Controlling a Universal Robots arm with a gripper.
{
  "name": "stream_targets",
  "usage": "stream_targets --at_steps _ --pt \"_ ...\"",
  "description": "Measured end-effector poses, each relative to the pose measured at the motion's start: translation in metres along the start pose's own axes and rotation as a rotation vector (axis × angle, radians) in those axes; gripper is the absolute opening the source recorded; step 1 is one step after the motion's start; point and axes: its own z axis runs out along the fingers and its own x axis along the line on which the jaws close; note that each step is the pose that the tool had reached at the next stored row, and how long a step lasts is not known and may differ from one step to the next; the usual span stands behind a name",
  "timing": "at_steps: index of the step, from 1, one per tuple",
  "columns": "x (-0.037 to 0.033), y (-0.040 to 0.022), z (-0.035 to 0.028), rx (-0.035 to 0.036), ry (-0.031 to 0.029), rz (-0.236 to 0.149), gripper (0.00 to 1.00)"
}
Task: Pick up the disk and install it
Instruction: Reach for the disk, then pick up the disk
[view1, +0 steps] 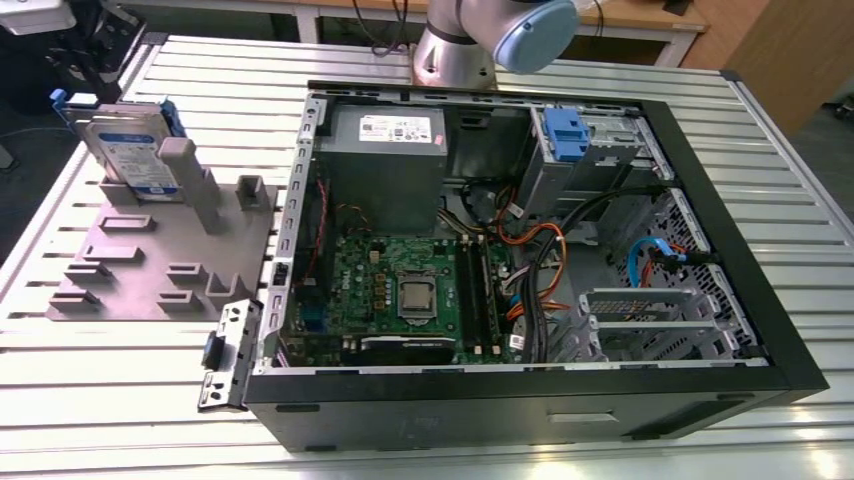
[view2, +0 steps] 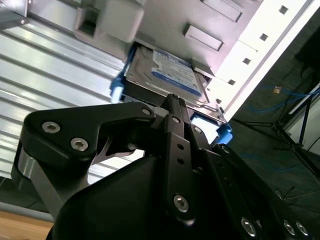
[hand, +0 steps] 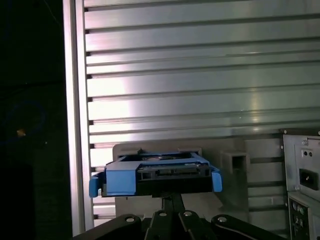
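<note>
Disk (view1: 127, 150): it stands on edge in a slot at the back corner of the grey fixture plate, on the exterior view's left. Its white-and-blue label faces outward, and blue rails run along its edges. A tall grey post stands just beside it. It is well apart from the computer case.
Fixture plate (view1: 147, 270): it lies flat on the table and carries several low grey blocks and posts. Its right edge sits just beside the case.
Tool (hand: 172, 196): in both wrist views the black fingers are pressed together with nothing between them. They point at the disk's connector edge (hand: 157, 172) and are close to it. Whether they touch it cannot be told.
Table (view1: 134, 420): ribbed aluminium slats run under everything.
Arm base (view1: 467, 40): it is mounted at the table's far side, behind the case.
Computer case (view1: 534, 405): it is black and lies on its side with the panel off.
Power supply (view1: 387, 160): a grey box in the back of the case.
Motherboard (view1: 400, 290): a green board in front of the power supply.
Drive cage (view1: 567, 135): a silver cage with a blue latch, at the back right of the case.
</note>
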Motion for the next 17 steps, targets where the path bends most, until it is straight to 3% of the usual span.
stream_targets --at_steps 6,10,17 --pt "0.0188 0.0037 0.0023 0.0 0.001 0.0 0.11" --pt "0.0272 0.0042 0.0034 0.0 0.0011 0.0 0.11" --pt "0.0303 0.0041 0.0042 0.0 0.0013 0.0 0.11"
